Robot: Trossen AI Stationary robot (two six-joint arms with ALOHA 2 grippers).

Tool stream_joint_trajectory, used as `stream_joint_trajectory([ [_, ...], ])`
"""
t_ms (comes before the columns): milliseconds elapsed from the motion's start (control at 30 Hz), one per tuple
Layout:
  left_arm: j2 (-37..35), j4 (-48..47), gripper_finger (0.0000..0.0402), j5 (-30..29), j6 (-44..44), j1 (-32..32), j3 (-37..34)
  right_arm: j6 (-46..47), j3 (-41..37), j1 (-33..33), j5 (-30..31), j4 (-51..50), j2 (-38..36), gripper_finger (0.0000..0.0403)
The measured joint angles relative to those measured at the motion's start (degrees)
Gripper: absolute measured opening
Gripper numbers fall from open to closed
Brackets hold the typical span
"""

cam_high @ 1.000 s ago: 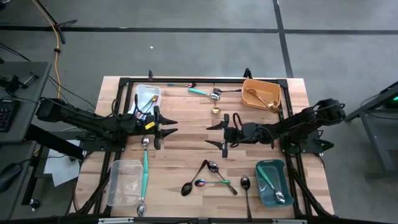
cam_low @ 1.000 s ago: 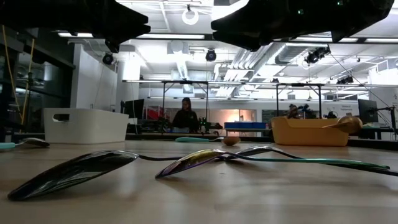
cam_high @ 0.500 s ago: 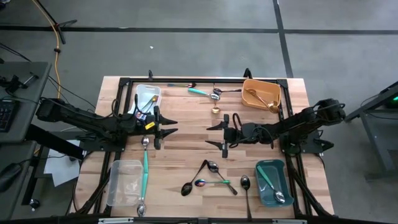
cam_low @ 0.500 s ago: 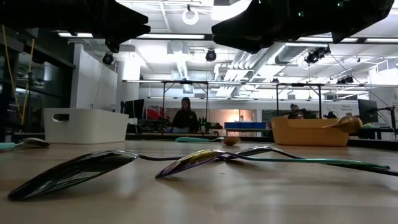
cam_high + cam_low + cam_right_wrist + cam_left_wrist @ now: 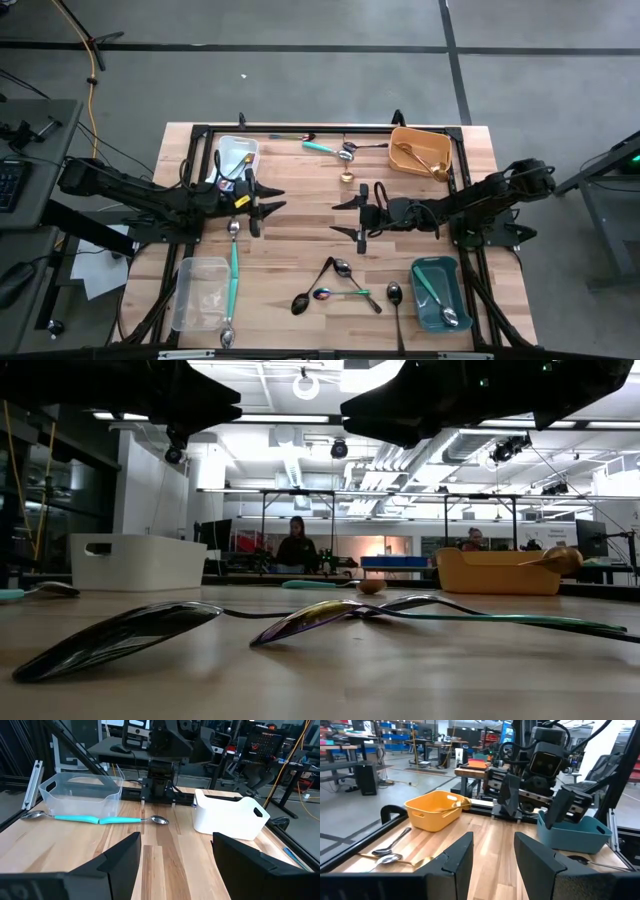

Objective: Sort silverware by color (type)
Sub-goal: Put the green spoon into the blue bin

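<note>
In the high view my left gripper (image 5: 272, 203) hovers open over the table's middle left, and my right gripper (image 5: 338, 217) hovers open facing it from the middle right. Neither touches any silverware. Two teal-handled spoons (image 5: 233, 268) lie end to end beside the clear bin. Black spoons (image 5: 335, 272) and an iridescent spoon (image 5: 326, 294) lie crossed near the near edge; another black spoon (image 5: 395, 296) lies beside them. A teal-handled spoon (image 5: 322, 148), a gold spoon (image 5: 347, 177) and a dark utensil lie near the far edge.
A white bin (image 5: 237, 156) stands far left and a clear bin (image 5: 200, 292) near left. An orange bin (image 5: 420, 150) far right holds gold spoons. A teal bin (image 5: 440, 290) near right holds a teal-handled spoon. Bare wood lies between the grippers. People sit in the room behind.
</note>
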Motion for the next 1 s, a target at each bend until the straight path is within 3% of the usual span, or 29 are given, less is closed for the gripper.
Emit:
stream_joint_trajectory([
  [133, 0.00, -0.01, 0.0133, -0.08, -2.16, 0.00, -0.02, 0.00, 0.00, 0.00, 0.00, 0.00, 0.00, 0.0240],
  [300, 0.02, -4.88, 0.0133, -5.05, -14.87, 0.00, 1.05, 0.32, 0.00, 0.00, 0.00, 0.00, 0.00, 0.0240],
  [400, 0.04, -19.17, 0.0133, -6.84, -22.55, 0.00, 5.25, 2.54, 0.02, -0.04, 0.00, -0.01, 0.00, 0.0240],
  [567, 2.18, -51.19, 0.0133, -6.86, -36.19, 0.00, 16.61, 3.10, 0.02, -0.04, 0.00, -0.02, 0.00, 0.0240],
  [733, 7.23, -79.04, 0.0133, 0.67, -48.76, -0.72, 25.33, 3.75, 0.02, -0.04, 0.00, -0.28, 0.00, 0.0240],
  [900, 11.87, -96.99, 0.0133, 4.31, -60.86, -3.16, 26.89, 6.10, 0.02, -0.04, 0.00, -0.68, 0.00, 0.0240],
  [1000, 14.13, -101.12, 0.0133, 7.51, -66.10, -4.53, 26.88, 6.14, 0.02, -0.04, 0.00, -1.30, 0.00, 0.0240],
])
